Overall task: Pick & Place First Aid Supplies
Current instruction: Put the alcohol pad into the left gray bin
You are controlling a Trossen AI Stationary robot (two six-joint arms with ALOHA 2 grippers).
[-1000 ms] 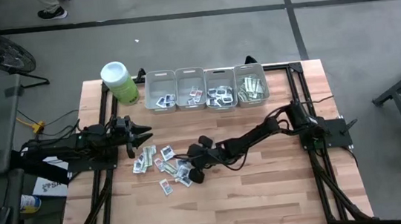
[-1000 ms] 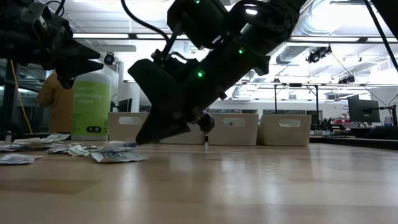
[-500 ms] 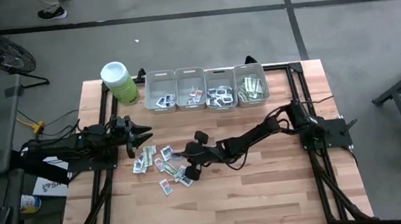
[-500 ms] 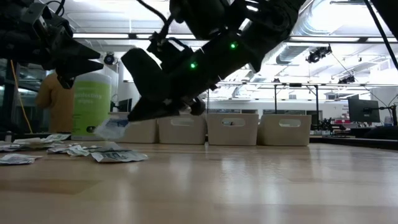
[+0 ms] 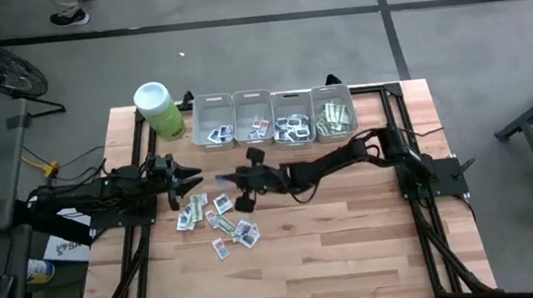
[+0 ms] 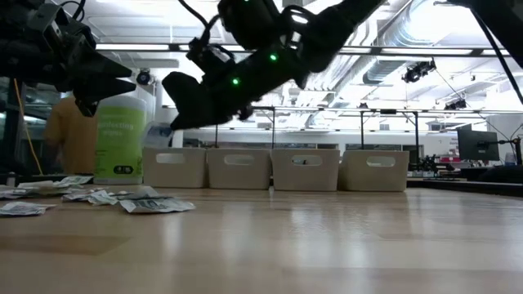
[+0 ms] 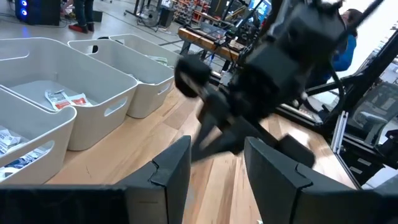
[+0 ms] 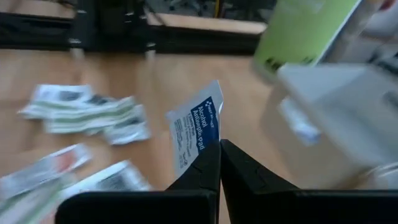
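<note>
**Right gripper lifts an antiseptic packet above the pile**

You are looking at a wooden table (image 5: 354,229) with a black frame along its sides. At its far edge stands a row of four grey bins (image 5: 273,117), side by side, each already holding some packets; the fourth, nearest the right arm's side, holds green-and-white strips. Beside the row, at the table's left far corner, stands a lime-green canister (image 5: 158,109) with a white lid.

Your right arm reaches across the middle of the table toward the left. Its right gripper (image 5: 233,179) is raised off the wood, in front of the first and second bins, above the far edge of the loose pile. The fingers are pinched tight on one white packet (image 8: 196,130) with a blue print, an alcohol antiseptic wipe, held by one edge so that it stands up between the fingertips.

Your left arm waits at the table's left side, its left gripper (image 5: 188,179) off the wood, fingers spread apart and holding nothing.

The rest of the first aid supplies (image 5: 217,221) lie scattered flat on the table between the two grippers and toward the near side: squarish white packets and a few green-and-white strips.
</note>
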